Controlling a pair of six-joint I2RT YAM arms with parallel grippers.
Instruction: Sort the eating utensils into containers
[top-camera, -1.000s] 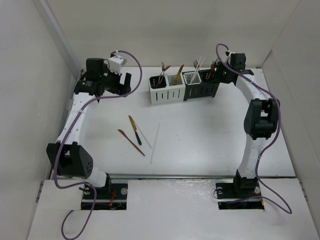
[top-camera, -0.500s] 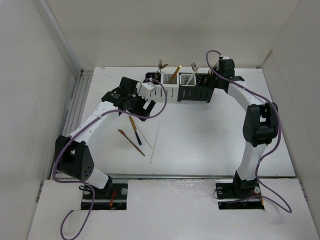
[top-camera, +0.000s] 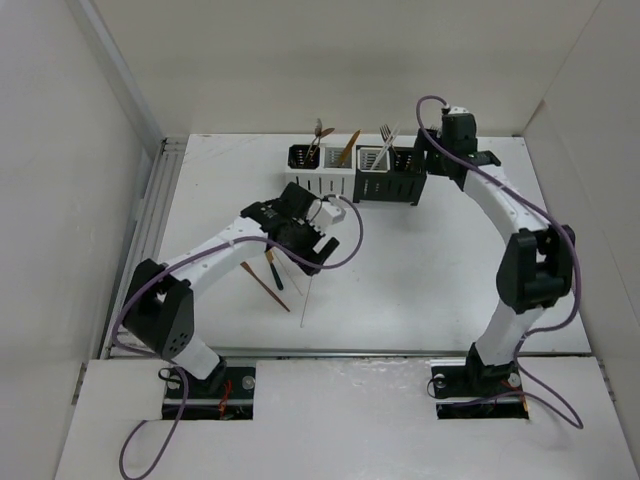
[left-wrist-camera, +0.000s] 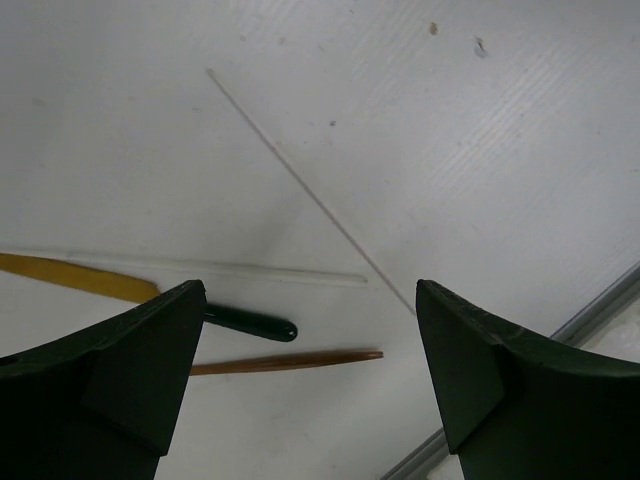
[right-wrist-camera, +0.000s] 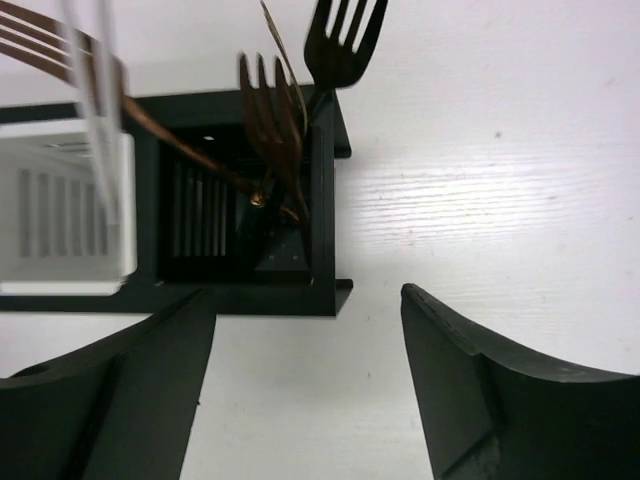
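Note:
Loose utensils lie mid-table: a gold knife with a dark handle (top-camera: 274, 272) (left-wrist-camera: 248, 323), a copper knife (top-camera: 262, 284) (left-wrist-camera: 290, 361) and thin white chopsticks (top-camera: 307, 295) (left-wrist-camera: 300, 187). My left gripper (top-camera: 318, 246) (left-wrist-camera: 310, 300) hovers open just above them, holding nothing. At the back stands the row of containers, a white pair (top-camera: 325, 186) and a black pair (top-camera: 392, 187) (right-wrist-camera: 330, 200), with utensils standing in them. Copper forks (right-wrist-camera: 275, 110) lean in the end black compartment. My right gripper (top-camera: 436, 152) (right-wrist-camera: 308, 300) is open and empty beside that compartment.
White walls close in the table on the left, back and right. A metal rail (top-camera: 160, 200) runs along the left edge, and another rail (left-wrist-camera: 590, 310) shows in the left wrist view. Purple cables (top-camera: 345, 235) loop off both arms.
My left arm has swung from the back-left corner to over the loose utensils. The right gripper has stayed beside the black container, shifting slightly. The container row sits a little further left.

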